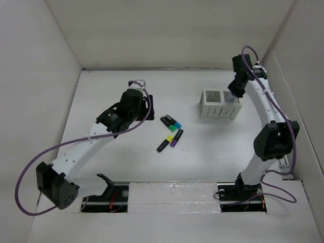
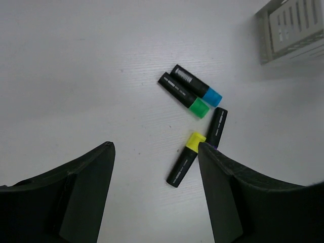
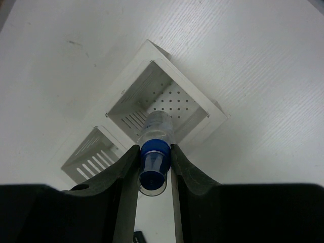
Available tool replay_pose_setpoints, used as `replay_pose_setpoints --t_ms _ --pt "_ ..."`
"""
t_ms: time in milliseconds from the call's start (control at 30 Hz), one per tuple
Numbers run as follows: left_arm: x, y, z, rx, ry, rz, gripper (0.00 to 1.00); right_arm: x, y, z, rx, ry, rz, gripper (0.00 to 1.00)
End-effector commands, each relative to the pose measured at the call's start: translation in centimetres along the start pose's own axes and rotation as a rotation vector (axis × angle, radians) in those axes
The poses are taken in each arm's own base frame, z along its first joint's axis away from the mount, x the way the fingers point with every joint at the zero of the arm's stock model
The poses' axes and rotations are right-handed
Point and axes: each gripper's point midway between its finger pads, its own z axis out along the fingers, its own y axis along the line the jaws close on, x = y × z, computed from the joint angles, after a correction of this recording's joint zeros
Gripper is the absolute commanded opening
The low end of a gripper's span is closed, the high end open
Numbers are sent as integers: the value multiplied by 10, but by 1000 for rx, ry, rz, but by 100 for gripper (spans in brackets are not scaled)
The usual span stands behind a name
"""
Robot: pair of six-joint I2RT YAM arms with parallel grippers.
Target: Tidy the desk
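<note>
The white desk [image 1: 202, 152] holds several black highlighters: blue-capped [image 2: 196, 85], green-capped [image 2: 183, 95], yellow-capped [image 2: 185, 159] and one whose cap is hidden behind my finger [image 2: 216, 126]. They lie in a cluster [image 1: 171, 132] at mid-desk. My left gripper [image 2: 154, 147] is open and empty, hovering left of them [image 1: 144, 104]. My right gripper [image 3: 154, 148] is shut on a clear tube with a blue cap [image 3: 154, 157], held tilted over a compartment of the white slotted organizer box [image 3: 169, 101]. In the top view that gripper [image 1: 234, 95] is above the box [image 1: 219, 105].
White walls enclose the desk on the left, back and right. The organizer's corner shows at the upper right of the left wrist view [image 2: 293, 25]. Both arm bases sit at the near edge.
</note>
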Motion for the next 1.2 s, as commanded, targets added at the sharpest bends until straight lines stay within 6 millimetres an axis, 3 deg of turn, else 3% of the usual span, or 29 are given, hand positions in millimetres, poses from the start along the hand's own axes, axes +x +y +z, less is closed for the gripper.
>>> replay_pose_setpoints --t_ms 0,67,200,300,333,433,500,567,667,700,733,767,800,833,867,933,967,1000,1033,1067,1100,1133,1167 --pt "-69 -14 -50 85 -244 -102 63 -1 11 10 -32 -15 13 7" --pt "-77 -15 -61 103 -278 -114 63 3 9 21 -14 1 10 8" --pt "-59 -16 -45 110 -218 -75 62 9 13 33 -5 20 -1 11" --pt "-52 -5 -41 61 -217 -39 61 6 17 31 -12 17 1 31" --pt "-53 -4 -43 63 -234 -31 61 5 17 30 -17 14 2 43" --pt "-51 2 -37 34 -236 11 62 -6 19 19 -48 -2 26 58" --pt "-48 2 -30 29 -213 36 61 -14 20 7 -71 -20 37 62" --pt "-53 -2 -30 45 -231 33 61 -20 18 -4 -81 -34 45 62" --pt "-58 -16 -29 105 -224 46 61 -23 29 -39 -167 -67 41 58" --pt "-61 -16 -28 97 -225 48 60 -13 39 -55 -212 -65 6 53" --pt "-63 -15 -26 83 -229 56 59 -9 41 -73 -256 -71 0 41" --pt "-64 -17 -25 92 -229 58 59 -1 46 -83 -290 -69 -15 33" --pt "-66 -22 -25 115 -230 57 59 37 60 -110 -374 -20 -95 11" --pt "-66 -23 -24 115 -228 54 59 45 55 -103 -353 -5 -109 11" --pt "-66 -23 -23 115 -227 53 59 58 56 -116 -396 12 -129 7" --pt "-65 -28 -20 137 -221 56 59 110 61 -137 -459 101 -207 3" --pt "-62 -33 -19 144 -216 63 59 138 54 -136 -454 152 -229 4" --pt "-48 -72 -31 188 -221 146 60 159 52 -140 -465 198 -251 5" --pt "-41 -65 -23 27 -234 207 61 187 51 -151 -489 240 -300 13" --pt "-31 -80 -24 13 -224 254 61 208 47 -151 -479 275 -320 20" --pt "-37 -97 -34 27 -247 260 62 223 44 -149 -466 291 -360 26" --pt "-25 -110 -35 19 -234 286 62 235 42 -151 -461 305 -382 36" --pt "-27 -116 -37 40 -231 257 62 251 42 -156 -467 323 -405 39"
